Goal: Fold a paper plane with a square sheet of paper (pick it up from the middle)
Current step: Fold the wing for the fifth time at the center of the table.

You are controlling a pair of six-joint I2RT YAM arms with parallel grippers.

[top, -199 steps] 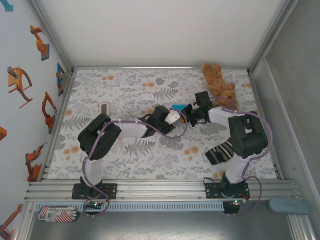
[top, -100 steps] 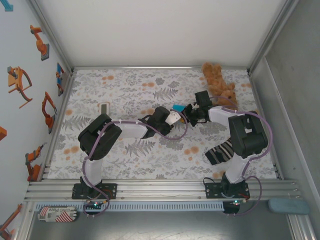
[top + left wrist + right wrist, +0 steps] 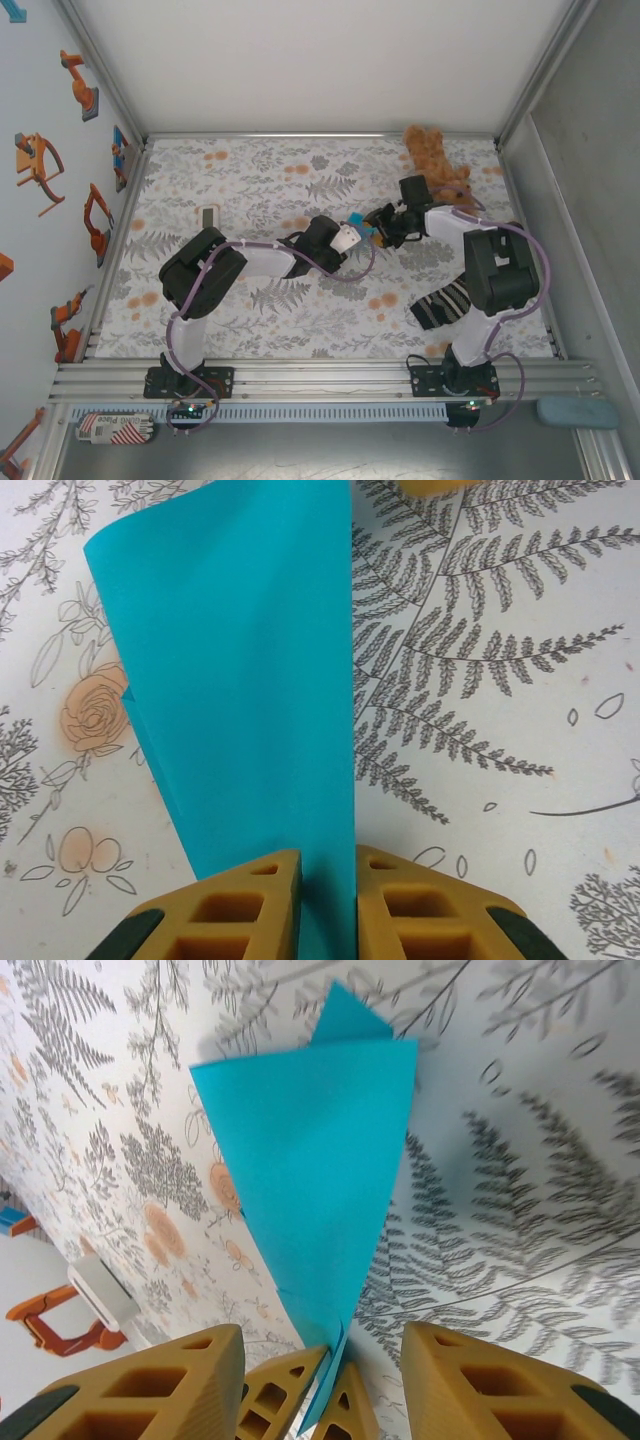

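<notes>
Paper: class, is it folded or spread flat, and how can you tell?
Folded: the paper is a narrow pointed triangle with overlapping layers, pinched in the left pincer.

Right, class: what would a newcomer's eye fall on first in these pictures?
The bright cyan-blue paper, folded to a taper, is pinched at its narrow end by the left gripper over the floral table. The right gripper stands open close by. A brown teddy bear sits at the table's far right corner.
</notes>
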